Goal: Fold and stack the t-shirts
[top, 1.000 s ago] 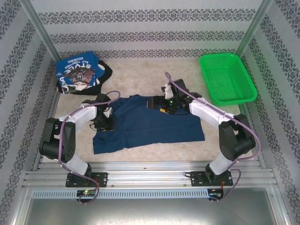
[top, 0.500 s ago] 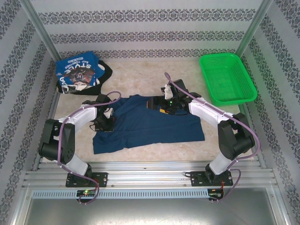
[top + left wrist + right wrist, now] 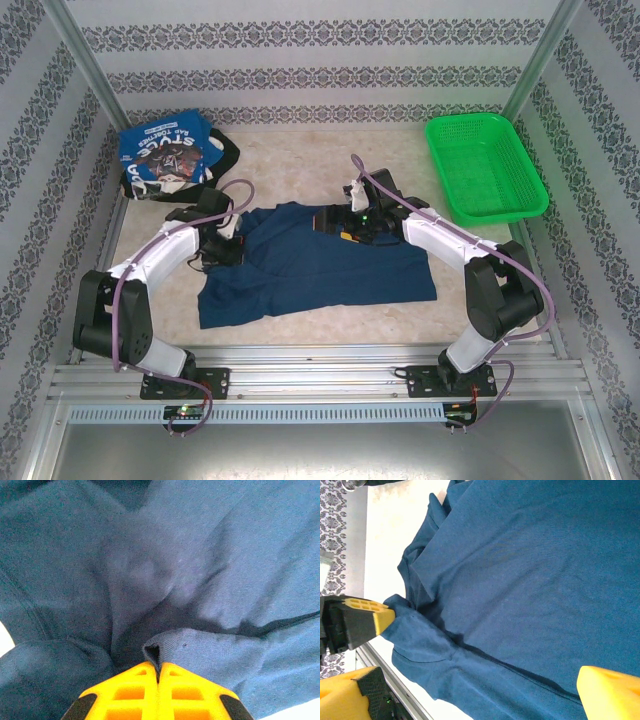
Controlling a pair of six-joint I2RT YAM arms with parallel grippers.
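The blue t-shirt [image 3: 330, 265] lies spread on the table [image 3: 300, 165], left of the green basket [image 3: 485, 118]. The left gripper [image 3: 159, 666] pinches the shirt edge farthest from the basket. The right gripper [image 3: 338, 222] hangs wide apart, holding nothing, over the side nearer the basket. It looks like the shirt is still being straightened. Next, the left gripper should let go and grab again.

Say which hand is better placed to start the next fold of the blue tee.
Left. The left hand is shut on a pinch of the tee at its left side, ready to lift; the right hand is open over it, holding nothing.
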